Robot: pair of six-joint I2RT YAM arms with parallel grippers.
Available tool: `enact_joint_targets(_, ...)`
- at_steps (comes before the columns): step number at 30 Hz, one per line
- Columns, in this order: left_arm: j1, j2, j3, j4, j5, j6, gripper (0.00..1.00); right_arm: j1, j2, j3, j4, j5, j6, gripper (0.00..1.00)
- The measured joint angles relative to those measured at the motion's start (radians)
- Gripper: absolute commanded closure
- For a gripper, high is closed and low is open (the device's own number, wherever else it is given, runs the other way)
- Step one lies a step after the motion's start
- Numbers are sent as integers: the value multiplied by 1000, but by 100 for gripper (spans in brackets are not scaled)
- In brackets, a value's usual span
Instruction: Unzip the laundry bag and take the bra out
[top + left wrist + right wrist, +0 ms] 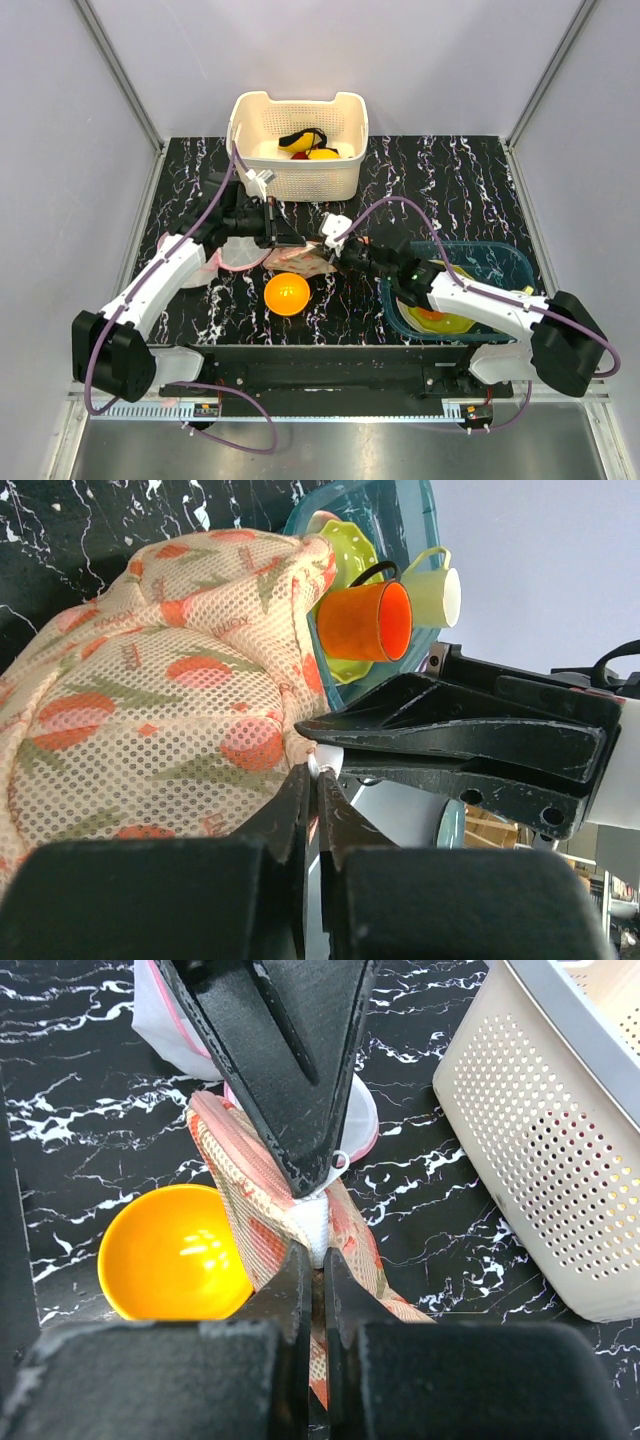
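— Left gripper [312, 772] is being pictured with its two fingers pressed together on a small white piece at the edge of the laundry bag [150, 680]. Is the other arm being shown on it as well?

— It is. The right gripper [314, 1255] is being seen clamped on the same white piece from the opposite side, its fingertips meeting those of the left almost nose to nose.

— What exactly is being pinched?

— That cannot be told for certain. It may be a zip pull or a fabric tab, since most of it is being hidden by the black fingers.

— And where is the bag being held?

— At the middle of the black marbled table [450, 170], between the two arms. Its cream mesh, printed with red-pink flowers, is being bunched into a ridge just beside the orange bowl [175, 1255], which is standing nearer the arm bases.

— What else is being framed?

— A white mesh item with pink trim [238, 256] is lying under the left arm, just beside the bag. A cream perforated basket [560, 1130] is sitting at the far edge, apart from the bag. On the right, a blue bin [500, 255] is being shown holding an orange cup [365, 620] and a pale green cup [440, 590] beside a yellow-green plate [345, 670].
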Motion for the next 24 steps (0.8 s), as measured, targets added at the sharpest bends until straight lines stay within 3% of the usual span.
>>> enact_joint_targets(17,77,-174,-114,60,-10,-81,100,2,-25,-29,-102,91,135,100)
enact_joint_targets(18,77,-178,-116,61,-10,-85,95,2,-25,-29,-104,91,140,100)
enact_joint_targets(20,77,-179,-116,66,-9,-94,68,2,-25,-29,-108,91,150,100)
enact_joint_targets(22,77,-169,-116,76,-5,-104,48,2,-25,-29,-109,90,156,100)
enact_joint_targets(24,65,-147,-114,83,-7,-115,42,2,-25,-29,-109,89,158,100)
